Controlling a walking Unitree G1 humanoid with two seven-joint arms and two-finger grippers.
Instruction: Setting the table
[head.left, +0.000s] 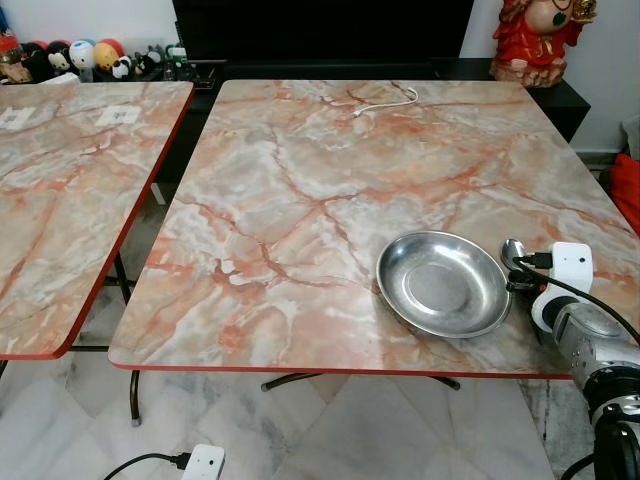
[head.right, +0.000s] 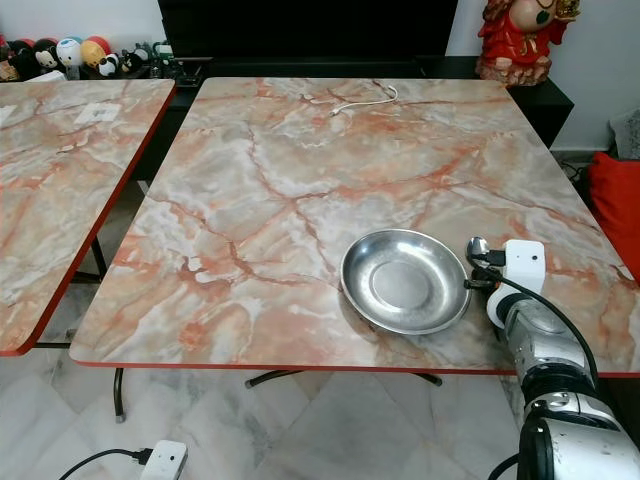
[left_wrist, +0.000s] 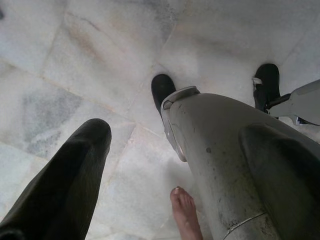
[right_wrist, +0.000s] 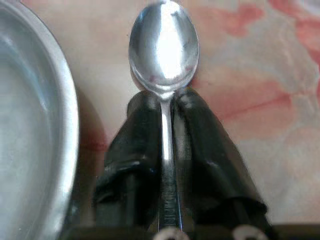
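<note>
A shallow steel dish (head.left: 443, 283) rests near the front right corner of the marble-patterned table (head.left: 330, 180). Just right of the dish, my right gripper (right_wrist: 167, 102) is shut on the handle of a steel spoon (right_wrist: 164, 47), whose bowl (head.left: 513, 250) points away from me, low over the tabletop. The spoon's handle runs between the two black fingers (right_wrist: 200, 135). My left arm hangs idle over the floor, its black finger (left_wrist: 65, 185) seen in the left wrist view.
A second marble-patterned table (head.left: 70, 180) stands to the left with a gap between. A white cable (head.left: 385, 102) lies at the far edge. A red figurine (head.left: 535, 40) stands on the dark cabinet behind. A person's bare foot (left_wrist: 186, 212) is on the tiled floor.
</note>
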